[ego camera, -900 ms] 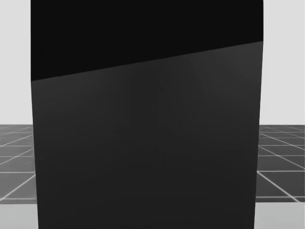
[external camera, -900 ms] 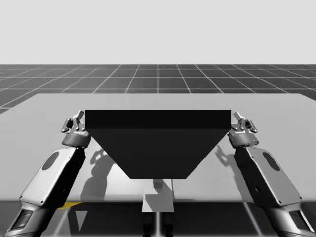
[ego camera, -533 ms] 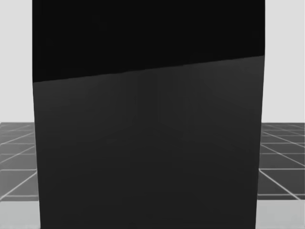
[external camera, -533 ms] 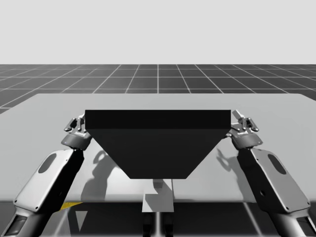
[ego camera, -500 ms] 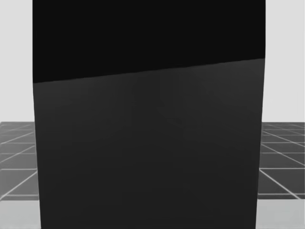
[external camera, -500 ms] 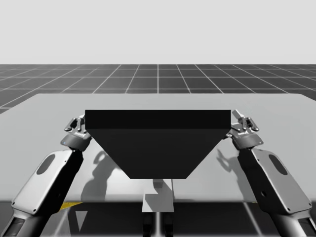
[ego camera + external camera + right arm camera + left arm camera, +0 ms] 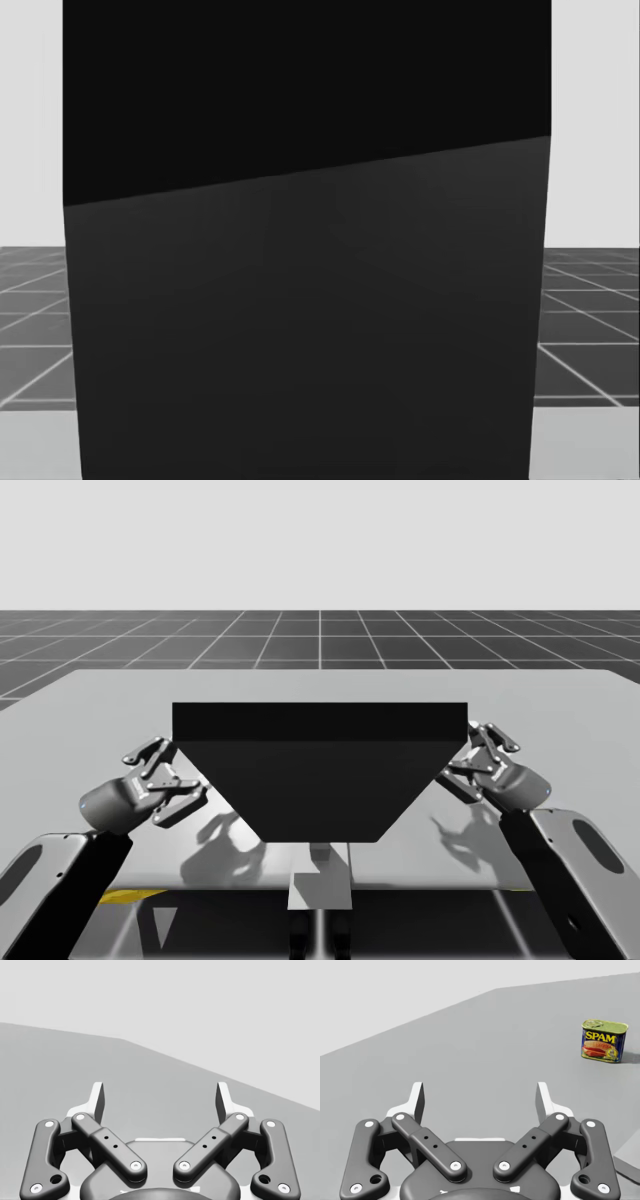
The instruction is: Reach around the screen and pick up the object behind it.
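The big black screen [image 7: 320, 775] stands in the middle of the high view, on the grey table [image 7: 560, 695]. In that view it looks wide at the top and narrow at the bottom.

Your left gripper [image 7: 170, 772] is in the lower left part of the frame, just beside the screen's slanted left edge. Your right gripper [image 7: 472, 758] is in the lower right part, just beside the slanted right edge. You cannot tell if either one touches the screen.

In the left wrist view the two fingers [image 7: 417, 1102] are spread wide and hold nothing. A small boxy can [image 7: 604, 1041], blue and yellow, stands upright on the table. It is far ahead of this gripper and off to one side, well apart from the fingers.

In the right wrist view the fingers are spread wide too, and they hold nothing. The grey table lies ahead of them.

In the head view the screen stands right in front of you, black up high and dark grey lower down. The dark floor [image 7: 30, 330] with pale lines shows at the lower left and lower right of the frame.
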